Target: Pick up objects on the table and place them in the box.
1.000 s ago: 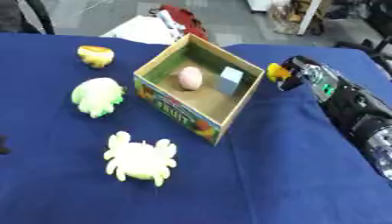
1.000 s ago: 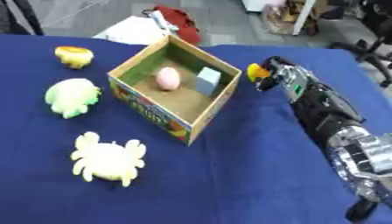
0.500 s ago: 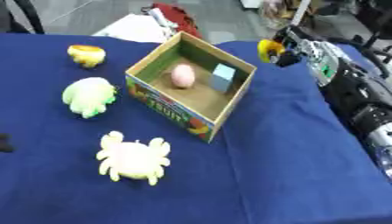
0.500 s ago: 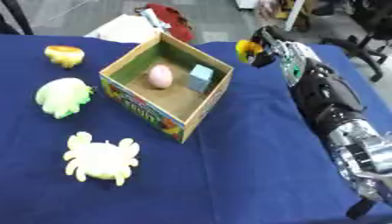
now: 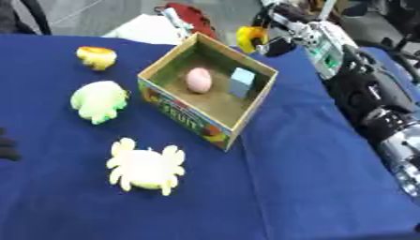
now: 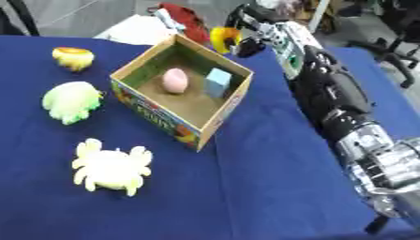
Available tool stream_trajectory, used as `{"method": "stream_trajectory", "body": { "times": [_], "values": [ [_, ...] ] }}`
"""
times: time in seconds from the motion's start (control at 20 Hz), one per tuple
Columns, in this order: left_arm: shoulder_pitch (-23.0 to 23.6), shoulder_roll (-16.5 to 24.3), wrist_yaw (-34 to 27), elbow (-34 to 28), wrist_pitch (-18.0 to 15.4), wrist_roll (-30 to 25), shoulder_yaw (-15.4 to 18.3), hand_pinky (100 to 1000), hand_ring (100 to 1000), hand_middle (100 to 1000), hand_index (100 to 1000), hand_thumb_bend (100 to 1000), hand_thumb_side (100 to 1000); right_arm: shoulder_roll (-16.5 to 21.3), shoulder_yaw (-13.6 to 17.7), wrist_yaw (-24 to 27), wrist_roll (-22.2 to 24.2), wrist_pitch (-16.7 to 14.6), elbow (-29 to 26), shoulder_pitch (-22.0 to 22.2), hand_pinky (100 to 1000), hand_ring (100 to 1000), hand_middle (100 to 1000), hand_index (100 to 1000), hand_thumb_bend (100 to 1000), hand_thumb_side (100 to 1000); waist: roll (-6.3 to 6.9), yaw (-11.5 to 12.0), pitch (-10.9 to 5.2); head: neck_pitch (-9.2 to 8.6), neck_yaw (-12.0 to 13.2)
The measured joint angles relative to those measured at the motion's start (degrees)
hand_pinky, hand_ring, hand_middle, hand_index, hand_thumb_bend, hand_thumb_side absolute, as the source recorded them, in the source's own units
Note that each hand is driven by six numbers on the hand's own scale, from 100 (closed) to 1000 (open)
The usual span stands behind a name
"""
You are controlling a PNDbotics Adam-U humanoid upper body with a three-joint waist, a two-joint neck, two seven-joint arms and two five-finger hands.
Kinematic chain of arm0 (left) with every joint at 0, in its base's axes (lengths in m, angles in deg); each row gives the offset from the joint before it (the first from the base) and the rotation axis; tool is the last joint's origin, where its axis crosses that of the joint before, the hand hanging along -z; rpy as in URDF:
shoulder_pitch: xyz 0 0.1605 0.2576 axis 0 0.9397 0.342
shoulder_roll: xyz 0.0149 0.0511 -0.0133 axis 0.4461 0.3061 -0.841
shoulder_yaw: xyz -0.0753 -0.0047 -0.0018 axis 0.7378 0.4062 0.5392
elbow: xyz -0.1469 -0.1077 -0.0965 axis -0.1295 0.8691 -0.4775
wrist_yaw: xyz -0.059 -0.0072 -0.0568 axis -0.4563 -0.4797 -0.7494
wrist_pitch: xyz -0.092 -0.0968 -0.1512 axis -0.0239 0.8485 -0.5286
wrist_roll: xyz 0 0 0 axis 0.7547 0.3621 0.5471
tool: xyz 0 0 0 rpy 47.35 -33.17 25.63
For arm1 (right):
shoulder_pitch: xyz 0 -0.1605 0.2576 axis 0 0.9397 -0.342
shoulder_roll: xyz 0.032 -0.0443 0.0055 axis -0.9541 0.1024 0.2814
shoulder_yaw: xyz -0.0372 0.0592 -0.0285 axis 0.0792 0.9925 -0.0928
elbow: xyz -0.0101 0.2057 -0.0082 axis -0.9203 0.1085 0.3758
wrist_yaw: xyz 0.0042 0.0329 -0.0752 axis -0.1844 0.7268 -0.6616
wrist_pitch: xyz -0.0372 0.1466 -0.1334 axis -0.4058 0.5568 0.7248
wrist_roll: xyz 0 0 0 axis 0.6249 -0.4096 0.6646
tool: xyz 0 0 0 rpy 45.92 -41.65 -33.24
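**Yellow toy carried toward the box's far corner**

My right hand (image 6: 246, 33) reaches past the far corner of the open cardboard box (image 5: 176, 115), its fingers curled round a small yellow toy (image 5: 250, 36) and holding it above the blue tabletop (image 5: 311, 187), just outside the far rim. I judge the toy is raised this high so it can clear the wall before going in. Inside the box lie a pink egg-shaped piece (image 5: 198, 79) and a light blue block (image 5: 241, 82), both toward the far side; the near half of the floor is bare, so there is room to drop. Still out on the cloth, well apart from each other to the box's left: a yellow-orange toy (image 5: 97, 56), a green one (image 5: 98, 100), and a pale yellow crab (image 5: 145, 166) nearest me. Only a dark sliver of my left hand (image 5: 6, 146) shows at the left edge; I cannot tell its fingers' state.
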Motion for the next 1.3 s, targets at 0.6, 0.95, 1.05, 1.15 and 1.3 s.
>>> {"method": "stream_trajectory", "body": {
  "times": [0.6, 0.95, 1.05, 1.15, 1.3],
  "values": [
    [-0.1, -0.4, 0.0, 0.0, 0.0, 0.1, 0.1, 772, 544, 583, 790, 100, 850, -0.9, -4.0, -8.1, 7.2, -3.3, -11.7, 3.2, 830, 853, 898, 1000, 209, 477, 0.08, -2.2, -0.57, 0.04, 1.6],
    [-3.8, 2.1, 0.8, 0.0, 0.3, 0.7, 0.4, 771, 548, 589, 795, 100, 767, 2.7, 0.2, -5.0, 2.0, -3.6, -22.7, 9.3, 735, 736, 791, 954, 100, 339, 1.00, -5.4, -1.13, 0.48, 4.4],
    [-5.9, 3.9, 1.3, 0.0, 0.4, 1.0, 0.8, 769, 550, 591, 796, 100, 732, 3.1, 2.2, -3.3, 0.1, -3.0, -25.8, 11.8, 706, 698, 760, 931, 100, 335, 1.26, -6.9, -1.24, 0.50, 5.8],
    [-8.7, 5.8, 1.8, 0.2, 0.6, 1.6, 1.3, 769, 552, 593, 799, 100, 705, 3.2, 4.4, -1.4, -1.7, -2.2, -28.7, 14.7, 686, 670, 734, 915, 100, 350, 1.54, -8.5, -1.31, 0.50, 7.3],
    [-13.0, 9.2, 3.0, 1.6, 1.0, 2.1, 1.9, 770, 559, 603, 806, 100, 640, 2.7, 7.0, 1.4, -4.5, -0.8, -33.3, 19.2, 662, 635, 698, 894, 100, 386, 1.86, -10.8, -1.68, 0.51, 9.7]
  ]
}}
